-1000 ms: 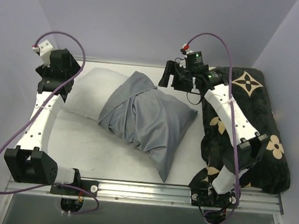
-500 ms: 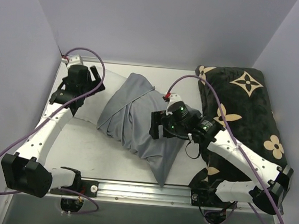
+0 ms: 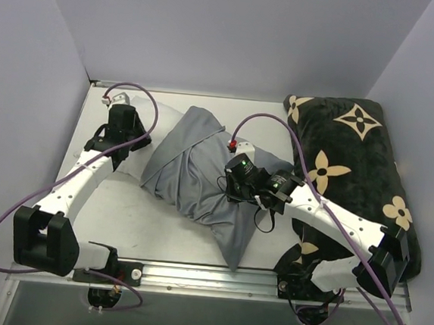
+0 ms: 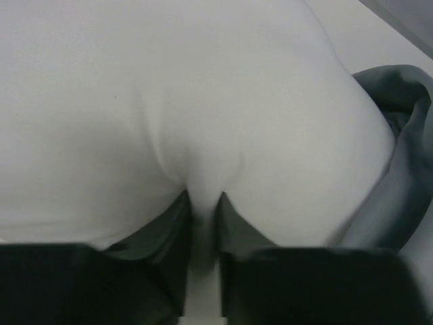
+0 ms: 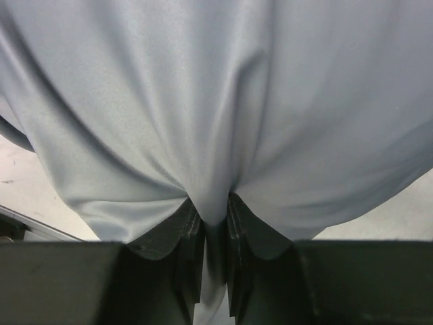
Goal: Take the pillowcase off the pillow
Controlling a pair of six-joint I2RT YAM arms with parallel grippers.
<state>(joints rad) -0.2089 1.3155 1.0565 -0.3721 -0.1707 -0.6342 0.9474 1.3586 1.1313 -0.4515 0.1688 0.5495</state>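
Blue-grey plain pillowcase (image 3: 200, 176), white pillow (image 4: 169, 101), black cushion (image 3: 354, 159) with beige flowers

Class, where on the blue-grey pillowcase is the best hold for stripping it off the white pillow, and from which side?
Pinch a loose fold of the pillowcase on its right half, coming from above: the pillow pokes out its left end, so the fabric should slide off rightward.

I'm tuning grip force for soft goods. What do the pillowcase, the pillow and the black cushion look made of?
The pillowcase: thin blue-grey cloth, faint sheen; it gathers in fine folds where the right pincer pinches it. The pillow: matte white cloth over soft filling, probably; it dimples at the left pincer. The black cushion: plush, velvety-looking pile, beige flower motifs; fibre unclear.
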